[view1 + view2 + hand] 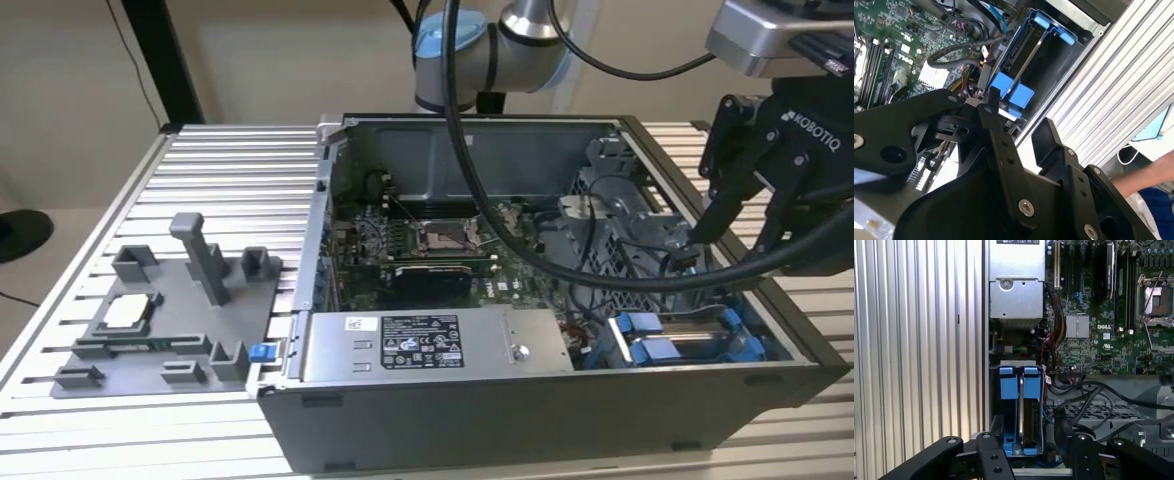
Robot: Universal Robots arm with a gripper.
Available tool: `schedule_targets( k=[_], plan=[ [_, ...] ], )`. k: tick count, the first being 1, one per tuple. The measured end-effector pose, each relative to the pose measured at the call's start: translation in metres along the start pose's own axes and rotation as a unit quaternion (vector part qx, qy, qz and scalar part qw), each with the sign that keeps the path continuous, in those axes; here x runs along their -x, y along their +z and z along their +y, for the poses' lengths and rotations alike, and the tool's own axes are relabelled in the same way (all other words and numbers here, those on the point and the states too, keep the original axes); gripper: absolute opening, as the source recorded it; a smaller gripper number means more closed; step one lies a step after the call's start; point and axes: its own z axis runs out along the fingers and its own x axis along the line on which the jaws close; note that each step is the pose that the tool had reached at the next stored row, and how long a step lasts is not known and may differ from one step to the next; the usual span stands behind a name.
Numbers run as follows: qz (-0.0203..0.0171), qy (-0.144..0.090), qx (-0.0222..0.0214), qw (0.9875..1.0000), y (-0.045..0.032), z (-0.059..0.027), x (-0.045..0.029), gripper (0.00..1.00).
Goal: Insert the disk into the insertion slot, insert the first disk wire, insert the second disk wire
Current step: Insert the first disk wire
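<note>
**Tool and drive bay, exterior view and both wrist views.** The tool [745, 225] hangs above the corner of the open computer case [507, 420] on the exterior view's right. It is empty, and its two black fingers [999, 135] are spread apart with clear space between them.

The disk [1026, 415] stands on edge in its blue carrier directly beneath the tool [1029, 422]. In the first wrist view it shows through the gap between the fingers. It is seated in the insertion slot [1056, 62], and the carrier's two blue tabs lie just past the fingertips. In the second wrist view the disk [1021, 55] is just beyond the tip of the tool [1019, 109] and apart from it. In the exterior view the disk [681, 342] is below the tool, near the case wall.

Black cables [1089, 390] run beside the disk on the side towards the motherboard [1094, 335]. A bundle of red and yellow wires [1046, 347] sits close to the disk's far end. Whether any lead is plugged into the disk cannot be told.

Farther from the tool along the same case wall lies the silver box [427, 345] with its black-and-white sticker. The case rests on a ribbed metal counter [227, 170]. A grey fixture [174, 310] stands on the counter well away from the tool, on the far side of the case. In the second wrist view a person's forearm [1149, 172] shows beyond the counter's edge.
</note>
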Motion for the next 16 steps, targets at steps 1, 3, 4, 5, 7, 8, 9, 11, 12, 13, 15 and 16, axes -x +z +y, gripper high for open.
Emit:
schedule_targets(
  k=[1, 3, 4, 5, 7, 8, 9, 11, 12, 13, 15, 16],
  plan=[
    [-0.0001, 0.000, -0.0037, 1.0000, 0.0001, 0.0009, 0.0009, 1.00],
    [-0.0004, 0.000, -0.0128, 0.9999, 0.0002, 0.0029, 0.0027, 1.00],
    [-0.0005, -0.001, -0.0186, 0.9998, 0.0004, 0.0041, 0.0035, 1.00],
    [-0.0007, -0.001, -0.0244, 0.9997, 0.0009, 0.0054, 0.0047, 1.00],
    [-0.0009, -0.001, -0.0337, 0.9994, 0.0023, 0.0080, 0.0081, 1.00],
    [-0.0010, -0.001, -0.0374, 0.9993, 0.0031, 0.0093, 0.0105, 1.00],
    [-0.0011, -0.001, -0.0405, 0.9992, 0.0040, 0.0104, 0.0134, 1.00],
    [-0.0011, -0.001, -0.0468, 0.9989, 0.0059, 0.0126, 0.0208, 1.00],
    [-0.0008, -0.001, -0.0498, 0.9988, 0.0069, 0.0137, 0.0244, 1.00],
    [-0.0004, -0.002, -0.0527, 0.9986, 0.0078, 0.0149, 0.0277, 1.00],
    [0.0025, -0.002, -0.0574, 0.9983, 0.0097, 0.0174, 0.0329, 1.00],
    [0.0062, -0.003, -0.0585, 0.9983, 0.0104, 0.0183, 0.0342, 1.00]
  ],
)
